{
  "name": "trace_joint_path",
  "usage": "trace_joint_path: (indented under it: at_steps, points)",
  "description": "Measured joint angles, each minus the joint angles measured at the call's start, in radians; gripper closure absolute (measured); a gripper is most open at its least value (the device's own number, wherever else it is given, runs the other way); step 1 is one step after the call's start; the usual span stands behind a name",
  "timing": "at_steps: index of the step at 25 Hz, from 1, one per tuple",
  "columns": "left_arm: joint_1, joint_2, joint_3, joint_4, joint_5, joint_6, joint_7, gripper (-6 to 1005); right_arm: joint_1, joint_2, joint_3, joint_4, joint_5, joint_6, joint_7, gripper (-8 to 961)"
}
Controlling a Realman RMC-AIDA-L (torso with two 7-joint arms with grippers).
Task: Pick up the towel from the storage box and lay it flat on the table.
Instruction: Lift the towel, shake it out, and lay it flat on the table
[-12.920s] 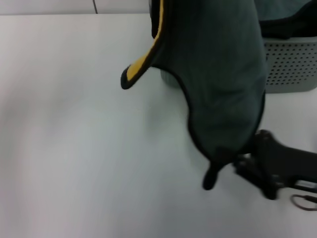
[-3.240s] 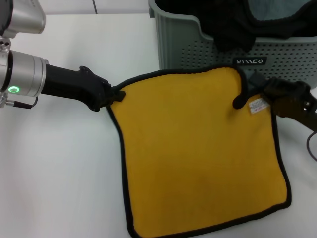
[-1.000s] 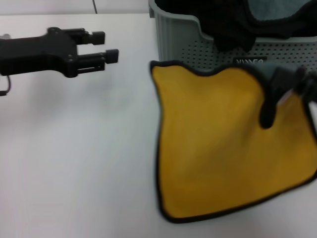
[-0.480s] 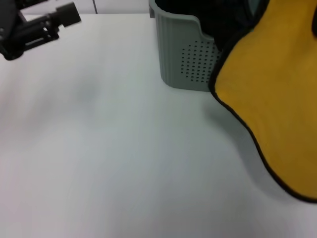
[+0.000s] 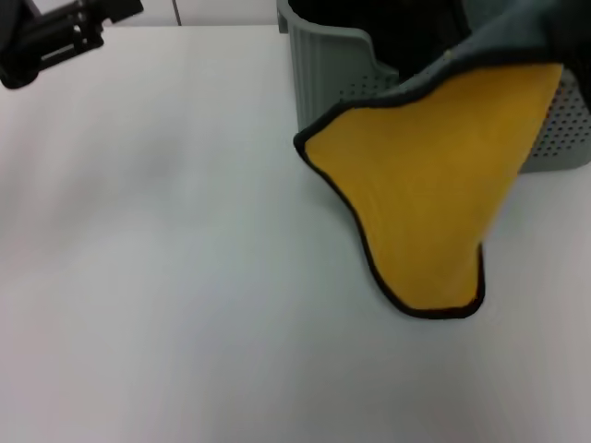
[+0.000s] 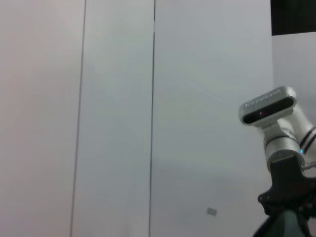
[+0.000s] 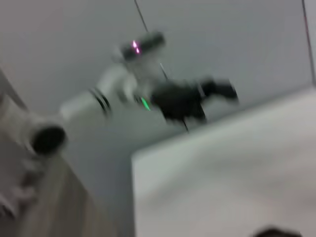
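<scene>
Towel (image 5: pixel 429 198) hangs in front of the box (image 5: pixel 328 88), yellow face toward the head camera, grey-teal back folded over along its upper edge. Its top runs out of the head view above the box's right end, so it looks held from up there; the holder itself is not clear there. Lower tip droops to the table (image 5: pixel 166 295) just in front of the box, touching or nearly so, I cannot tell which. Draped from 1 high point, the cloth falls in a narrow tongue rather than a square. Judgement: not laid flat yet, and spreading it would likely need a second grip on a free corner.

Left gripper (image 5: pixel 69 32) sits well to the left of the box, above the table's far side, clear of the towel and holding nothing. Its fingers are part open.

Right gripper: visible in the left wrist view, seemingly holding the towel.

Head view alone shows towel, box and table together. Left wrist view shows only wall panels and, far off, a silver arm segment with the dark right gripper below it, with a bit of towel. Right wrist view catches the left gripper (image 7: pixel 217 91) across the table (image 7: pixel 227 187), from beyond the box side
</scene>
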Motion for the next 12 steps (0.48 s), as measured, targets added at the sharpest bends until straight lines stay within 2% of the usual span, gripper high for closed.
trace_joint_path:
  at_steps: [4,7,11,12]
  points:
    - [-0.007,0.001,-0.008,-0.007,0.006,-0.011,0.004,404,0.107,-0.053,-0.098,-0.034,-0.102,-0.023,0.016,944]
    - [-0.015,0.002,-0.009,-0.015,0.006,-0.018,0.005,404,0.164,-0.082,-0.124,-0.063,-0.048,-0.054,-0.024,943]
    - [-0.023,0.002,-0.009,-0.022,0.001,-0.019,0.003,405,0.233,-0.157,-0.160,-0.135,0.138,-0.063,-0.067,941]
    - [-0.026,0.002,-0.008,-0.023,-0.001,-0.019,0.001,405,0.250,-0.184,-0.169,-0.155,0.181,-0.065,-0.071,941]
